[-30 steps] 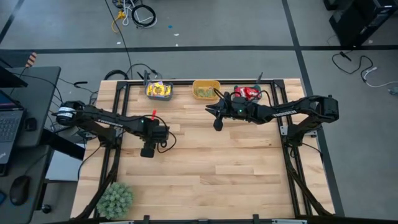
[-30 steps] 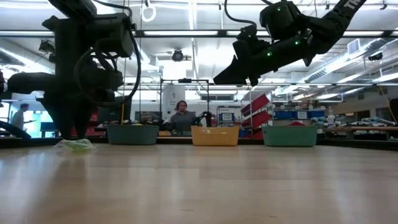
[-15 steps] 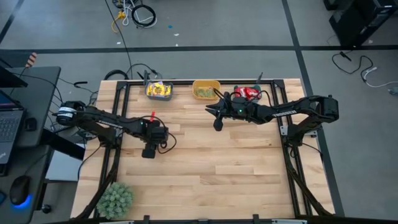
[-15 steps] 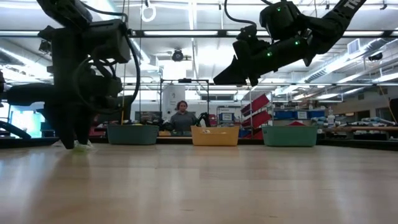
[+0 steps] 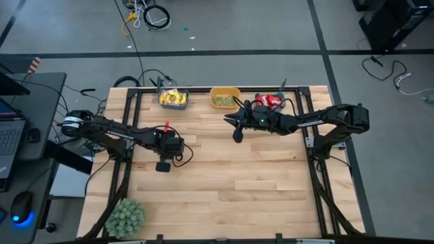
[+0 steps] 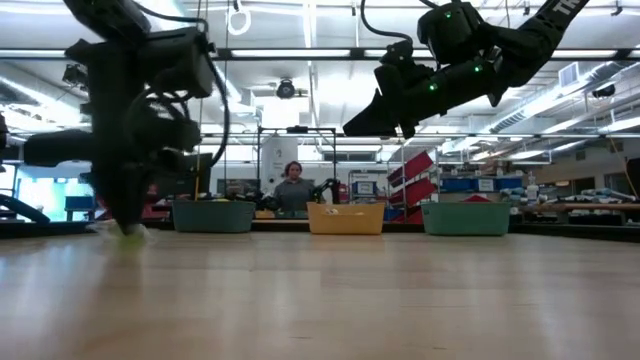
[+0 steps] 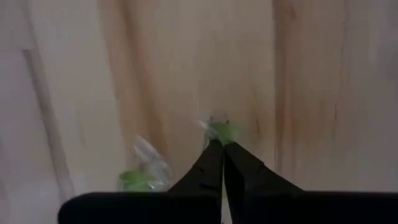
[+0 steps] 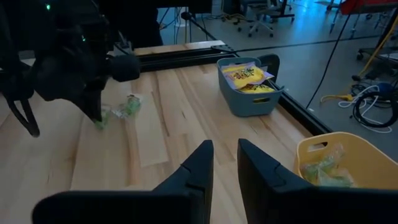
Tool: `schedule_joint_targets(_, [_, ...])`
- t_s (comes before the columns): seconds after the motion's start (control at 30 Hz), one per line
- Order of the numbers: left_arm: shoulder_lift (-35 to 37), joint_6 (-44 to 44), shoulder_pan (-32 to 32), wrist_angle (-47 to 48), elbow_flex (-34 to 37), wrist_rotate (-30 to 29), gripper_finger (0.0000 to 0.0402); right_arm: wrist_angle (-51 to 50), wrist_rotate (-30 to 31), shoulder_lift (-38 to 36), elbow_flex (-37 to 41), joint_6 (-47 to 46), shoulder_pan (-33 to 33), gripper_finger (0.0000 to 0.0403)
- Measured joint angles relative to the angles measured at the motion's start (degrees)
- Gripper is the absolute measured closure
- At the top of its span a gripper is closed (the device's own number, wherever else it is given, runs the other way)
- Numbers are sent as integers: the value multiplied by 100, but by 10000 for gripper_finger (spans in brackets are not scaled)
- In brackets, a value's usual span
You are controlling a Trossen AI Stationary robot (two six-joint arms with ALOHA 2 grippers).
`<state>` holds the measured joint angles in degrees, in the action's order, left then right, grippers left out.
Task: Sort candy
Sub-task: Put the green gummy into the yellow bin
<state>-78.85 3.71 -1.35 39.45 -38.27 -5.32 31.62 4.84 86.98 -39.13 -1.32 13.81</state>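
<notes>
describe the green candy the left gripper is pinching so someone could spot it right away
On the wooden table, find the left gripper, lowered to the boards. The pale green candy sits pinched at its shut fingertips. A second green candy lies loose beside it, touched by nothing.

bare table (image 5: 230, 183) centre and front, three bins (image 5: 224, 97) along back edge, plant (image 5: 125, 215) at front-left corner

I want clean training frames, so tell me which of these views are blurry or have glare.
Left wrist view: soft throughout, the left gripper shut on a smeared green candy. Low view: ceiling light strips glare, left arm blurred. High view and right wrist view: evenly lit, fairly sharp.
</notes>
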Motion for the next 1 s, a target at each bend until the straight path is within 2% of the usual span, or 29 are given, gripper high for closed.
schedule_joint_targets(0.17, [-4,-118,406,-262,-470,-3,394,-45,0,-45,0,46,-1,344])
schedule_joint_targets(0.4, [-8,1663,1171,-1290,-1139,-51,400,-420,37,-370,-2,291,1,342])
schedule_joint_targets(0.5, [-174,1813,1646,-1630,-1559,-86,400,-679,139,-562,-2,304,1,343])
schedule_joint_targets(0.7, [-936,2734,2332,-1790,-2471,91,401,-905,157,-794,-2,398,1,342])
schedule_joint_targets(1.0, [-2690,3185,3059,-1761,-4300,752,401,-955,162,-846,-2,455,19,341])
